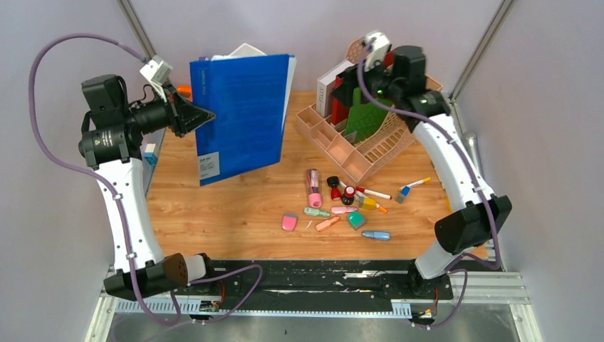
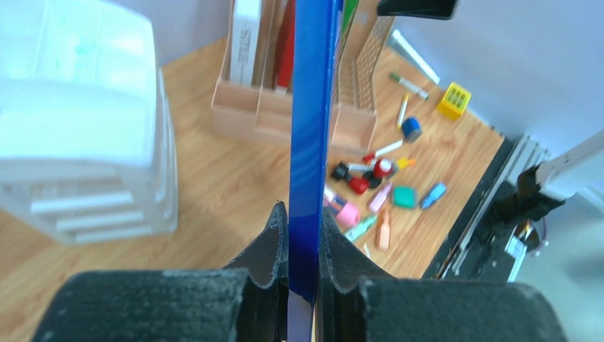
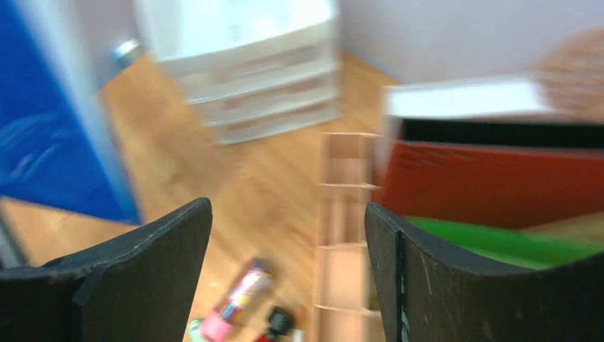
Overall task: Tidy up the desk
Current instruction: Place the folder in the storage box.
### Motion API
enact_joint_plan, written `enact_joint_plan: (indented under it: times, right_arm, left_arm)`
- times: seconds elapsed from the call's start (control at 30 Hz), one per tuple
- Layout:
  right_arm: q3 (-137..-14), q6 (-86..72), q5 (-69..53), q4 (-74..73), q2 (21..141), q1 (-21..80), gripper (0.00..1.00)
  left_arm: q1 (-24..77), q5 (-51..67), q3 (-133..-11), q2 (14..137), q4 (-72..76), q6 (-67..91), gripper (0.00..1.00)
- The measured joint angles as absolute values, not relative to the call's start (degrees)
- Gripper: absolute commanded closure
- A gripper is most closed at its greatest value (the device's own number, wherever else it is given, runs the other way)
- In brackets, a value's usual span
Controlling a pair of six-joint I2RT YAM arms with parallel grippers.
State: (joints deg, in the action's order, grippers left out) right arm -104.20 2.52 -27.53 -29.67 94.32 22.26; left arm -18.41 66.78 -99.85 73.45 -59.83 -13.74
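Over the left half of the light-brown wood-grain table (image 1: 235, 214), which lies between grey walls: my left pincer (image 1: 205, 115) is pinching one edge of a flat blue plastic folder (image 1: 242, 117), with both fingers (image 2: 274, 242) pressed onto it. The folder stands upright, slightly tilted. I cannot tell whether its lower corner touches the wood.

Behind the folder, far left: a white plastic drawer unit (image 2: 78, 142) of several stacked drawers that look pushed in. Contents not readable.

Far right: a pink slatted plastic desk organizer (image 1: 388, 132).
- The tall rear section holds three things standing on edge, side by side: a white box-like book (image 1: 327, 89), a red folder (image 3: 491, 185) and a green folder (image 1: 369, 117).
- The wrist view shows a thin black item between the white and the red.
- A row of small open compartments (image 1: 335, 142) runs along the front.

My right pincer (image 3: 286, 214) hangs above that organizer, fingers spread wide, gripping nothing. Its wrist view is blurred.

Loose on the table in front of the organizer, outside every container:
- a pink-capped tube marker (image 1: 312, 182)
- a pink eraser (image 1: 289, 222)
- a teal block (image 1: 356, 220)
- a light-blue capped piece (image 1: 376, 235)
- some red-and-black small items (image 1: 342, 192)
- a yellow-tipped white pen (image 1: 412, 189)

A small yellow gridded box (image 2: 454, 100) lies apart from these, near the right wall.
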Motion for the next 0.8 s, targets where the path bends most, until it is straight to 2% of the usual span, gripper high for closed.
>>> enact_joint_plan:
  times: [0.17,0.4,0.8]
  right_arm:
    - [-104.2,1.3,-24.43,-30.17,92.29,6.09,0.2]
    - [-104.71,-4.36,-25.63,-30.57,93.97,-14.13,0.2]
    - [-107.74,-12.45,-37.3,-26.06,105.25,-22.59,0.2]
  left_arm:
    - [-13.41,65.8,-101.51,71.68,-42.7,5.93,1.0]
    - [-0.16,58.72,-106.13,75.57,-33.5,16.32,1.0]
    - [24.34,43.9,-120.66,91.0,-31.09,14.04,1.0]
